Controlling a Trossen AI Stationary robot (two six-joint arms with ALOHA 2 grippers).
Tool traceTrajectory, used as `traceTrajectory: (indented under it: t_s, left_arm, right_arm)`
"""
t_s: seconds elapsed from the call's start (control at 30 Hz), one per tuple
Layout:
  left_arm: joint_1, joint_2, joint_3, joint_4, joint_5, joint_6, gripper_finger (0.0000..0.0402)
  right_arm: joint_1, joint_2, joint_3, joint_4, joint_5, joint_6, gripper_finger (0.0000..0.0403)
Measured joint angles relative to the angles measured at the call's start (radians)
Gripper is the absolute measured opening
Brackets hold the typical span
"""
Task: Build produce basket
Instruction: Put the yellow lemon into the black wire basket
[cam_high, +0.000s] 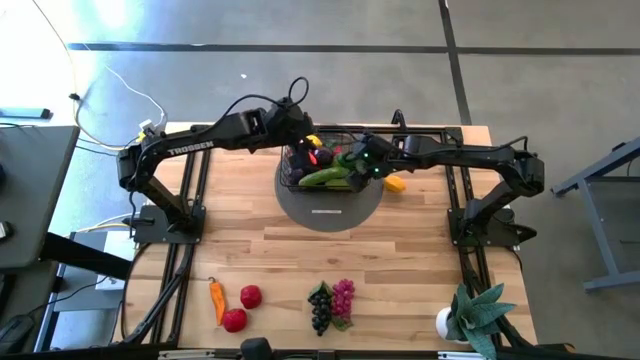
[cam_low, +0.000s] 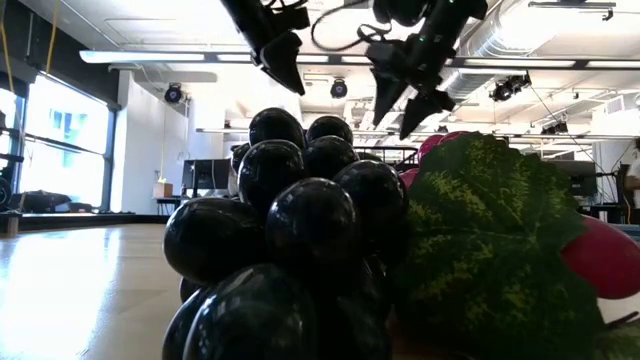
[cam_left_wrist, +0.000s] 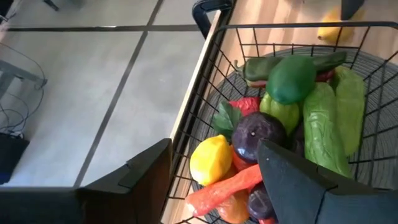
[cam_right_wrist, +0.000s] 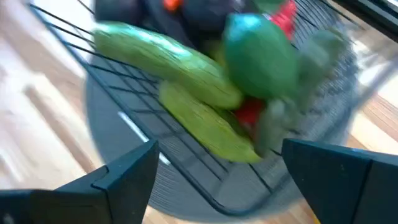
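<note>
- basket sits on grey round disc at far middle of bench; already holds lemon, eggplant, orange pepper, long green pods, round green piece
- left pincer hangs over basket's far-left rim, jaws apart, nothing between them; wrist view looks down on lemon and eggplant just inside wire wall
- right pincer hangs over basket's right half above green pods, jaws spread wide, empty
- loose produce left: yellow piece on bench just outside basket's right side, near right pincer, so right arm is nearer to it
- rest well apart at near edge: orange pepper lying long axis roughly far-to-near, two red tomatoes, dark grapes touching purple grapes
- near row: pepper and tomatoes on left arm's side, grapes about midway
- room: bare wood between basket and near row, open path; potted plant at near-right corner stands in right arm's sweep
- judgement: both pincers must lift clear of wire rim before swinging out
</note>
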Motion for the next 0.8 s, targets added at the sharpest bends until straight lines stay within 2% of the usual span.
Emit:
traceTrajectory:
  t_s: [0.13, 0.3, 0.57, 0.8]
  left_arm:
    - [-0.001, -0.001, 0.004, -0.013, 0.000, 0.000, 0.0227]
    - [-0.001, -0.001, 0.004, -0.013, 0.000, 0.000, 0.0227]
    - [-0.001, -0.001, 0.004, -0.010, 0.000, 0.000, 0.0227]
    - [-0.001, -0.001, 0.004, -0.010, 0.001, 0.000, 0.0227]
  right_arm:
    - [-0.025, 0.000, 0.000, -0.157, 0.085, 0.013, 0.0337]
    - [-0.070, 0.000, 0.000, -0.282, 0.089, -0.068, 0.0337]
    - [-0.121, 0.000, -0.008, -0.371, 0.089, -0.243, 0.0337]
    - [-0.135, -0.013, -0.112, -0.355, 0.091, -0.312, 0.0337]
